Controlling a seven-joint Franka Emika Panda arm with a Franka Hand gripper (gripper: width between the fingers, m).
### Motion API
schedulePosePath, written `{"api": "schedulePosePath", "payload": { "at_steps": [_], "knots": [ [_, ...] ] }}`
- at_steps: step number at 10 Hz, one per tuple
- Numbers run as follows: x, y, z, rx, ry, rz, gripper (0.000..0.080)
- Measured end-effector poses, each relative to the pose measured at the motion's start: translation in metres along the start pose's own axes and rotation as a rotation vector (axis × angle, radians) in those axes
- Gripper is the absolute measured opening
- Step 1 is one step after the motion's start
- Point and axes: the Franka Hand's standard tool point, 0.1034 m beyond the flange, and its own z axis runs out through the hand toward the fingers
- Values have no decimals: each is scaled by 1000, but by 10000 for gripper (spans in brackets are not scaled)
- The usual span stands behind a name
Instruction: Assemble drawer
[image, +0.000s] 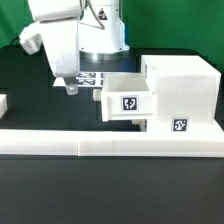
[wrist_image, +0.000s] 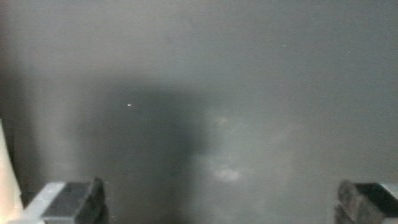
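Observation:
The white cubic casing (image: 182, 90) stands at the exterior view's right, against the low border wall. One tagged tray (image: 128, 98) sticks out of the casing's upper slot toward the exterior view's left. A second tag (image: 179, 126) shows low on the casing's front. My gripper (image: 70, 88) hangs over the dark table to the left of the tray, apart from it. In the wrist view its fingertips (wrist_image: 68, 202) stand wide apart with only bare dark table (wrist_image: 196, 100) between them. It is open and empty.
The long low white border wall (image: 110, 146) runs across the front. The marker board (image: 92, 77) lies flat behind the gripper, near the arm's base. A white piece (image: 3, 104) shows at the exterior view's left edge.

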Motion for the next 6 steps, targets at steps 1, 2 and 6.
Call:
{"api": "schedulePosePath", "payload": {
  "at_steps": [1,2,6],
  "knots": [
    [6,1,2,2,4,1,649],
    [13,2,4,5,9,18,649],
    [50,13,5,3,6,147,649]
  ]
}}
